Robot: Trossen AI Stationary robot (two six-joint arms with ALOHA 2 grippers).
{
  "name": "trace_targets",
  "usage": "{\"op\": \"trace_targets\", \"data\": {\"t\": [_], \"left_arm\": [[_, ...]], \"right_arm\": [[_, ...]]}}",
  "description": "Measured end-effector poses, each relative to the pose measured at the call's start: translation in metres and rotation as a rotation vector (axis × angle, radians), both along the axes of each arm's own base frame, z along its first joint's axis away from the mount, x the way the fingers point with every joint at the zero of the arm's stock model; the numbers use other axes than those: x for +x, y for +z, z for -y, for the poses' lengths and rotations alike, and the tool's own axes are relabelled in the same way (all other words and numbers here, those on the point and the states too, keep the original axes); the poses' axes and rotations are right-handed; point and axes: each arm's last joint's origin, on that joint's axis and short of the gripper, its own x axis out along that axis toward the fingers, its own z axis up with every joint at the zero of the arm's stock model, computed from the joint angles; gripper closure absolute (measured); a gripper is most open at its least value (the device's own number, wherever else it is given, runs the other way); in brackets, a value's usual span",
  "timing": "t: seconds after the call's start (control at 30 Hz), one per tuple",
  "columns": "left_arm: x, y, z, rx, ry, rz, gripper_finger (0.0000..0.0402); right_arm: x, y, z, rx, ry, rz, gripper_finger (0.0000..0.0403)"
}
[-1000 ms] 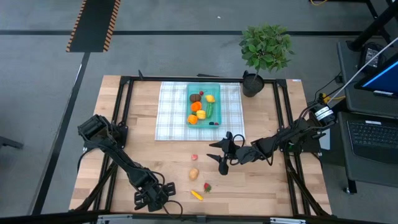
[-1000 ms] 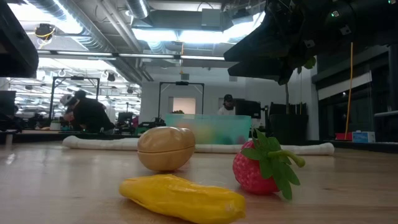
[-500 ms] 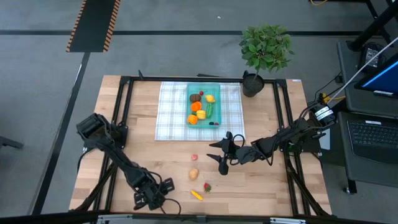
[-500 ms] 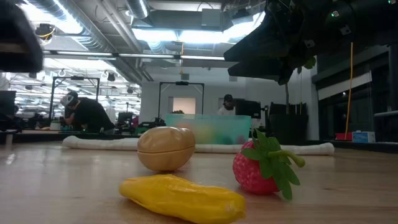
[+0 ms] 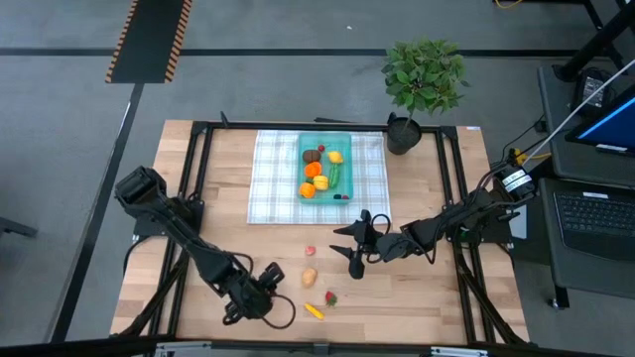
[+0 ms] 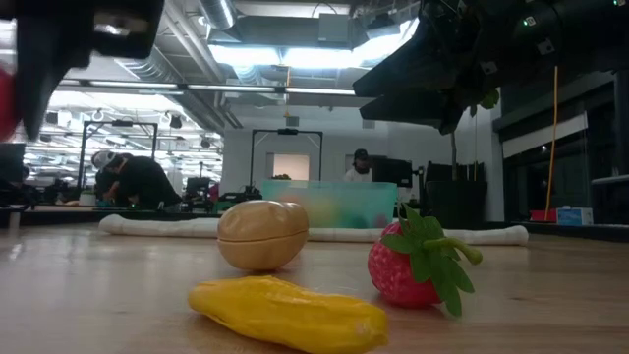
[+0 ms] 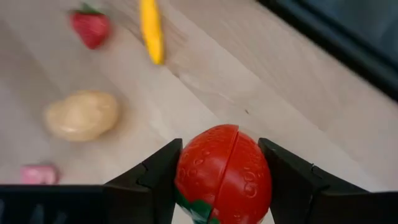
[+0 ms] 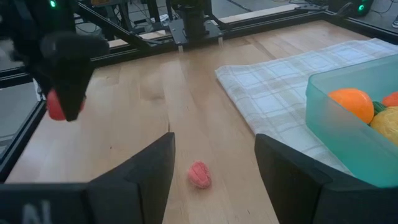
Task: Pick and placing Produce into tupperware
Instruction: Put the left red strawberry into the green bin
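near the tabletop's front edge your left pincer (image 7: 222, 186) grips a red tomato (image 7: 224, 174). carry it level to the tupperware (image 5: 323, 167), clearing the right pincer (image 5: 355, 245), which hangs open mid-tabletop.

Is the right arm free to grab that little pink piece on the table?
Probably yes. The right gripper is open and empty, and the pink piece lies on bare wood just ahead of it, nothing between.

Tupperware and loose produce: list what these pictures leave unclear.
- Tupperware, high view: the pieces inside are too small to name surely; in the low view it is blurred behind the potato.
- Right wrist view: the picture's edge cuts the tupperware off, so most of its contents are hidden.
- Red fruit in the left gripper: its lower part is cut off in the left wrist view.
- Small pink piece: too blurred to identify.
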Motion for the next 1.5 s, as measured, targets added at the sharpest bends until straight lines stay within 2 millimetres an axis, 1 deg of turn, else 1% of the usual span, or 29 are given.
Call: {"op": "trace_targets", "data": {"t": [0.13,0.23,0.33,0.47,0.6,0.77,0.93,1.07,1.23,1.37,1.5], "left_arm": [[0.001,0.019,-0.011,-0.015,0.07,0.07,0.0218],[-0.002,0.028,-0.024,-0.008,0.138,0.129,0.022],[-0.008,0.032,-0.04,-0.043,0.198,0.199,0.022],[-0.017,0.035,-0.057,-0.157,0.243,0.329,0.0219],[-0.026,0.037,-0.07,-0.259,0.267,0.451,0.0221],[-0.033,0.032,-0.08,-0.325,0.269,0.561,0.0217],[-0.038,0.013,-0.093,-0.33,0.302,0.582,0.0221],[-0.041,0.005,-0.102,-0.372,0.313,0.674,0.0219],[-0.048,-0.003,-0.114,-0.437,0.332,0.79,0.0222],[-0.053,-0.006,-0.12,-0.483,0.339,0.835,0.0222],[-0.054,-0.008,-0.121,-0.495,0.341,0.844,0.022]], "right_arm": [[0.0,0.003,-0.002,-0.011,0.011,0.027,0.018],[-0.001,0.007,-0.009,-0.05,0.04,0.062,0.018],[-0.004,0.01,-0.015,-0.098,0.035,0.083,0.018],[-0.008,0.01,-0.021,-0.134,0.013,0.084,0.018],[-0.008,0.01,-0.022,-0.144,0.017,0.084,0.018],[-0.008,0.011,-0.022,-0.153,0.015,0.092,0.018],[-0.008,0.014,-0.021,-0.174,-0.007,0.11,0.018],[-0.008,0.016,-0.022,-0.186,-0.005,0.124,0.018],[-0.008,0.016,-0.022,-0.186,-0.005,0.124,0.018],[-0.008,0.016,-0.022,-0.189,-0.004,0.123,0.018],[-0.007,0.016,-0.022,-0.189,-0.004,0.123,0.018]]}}
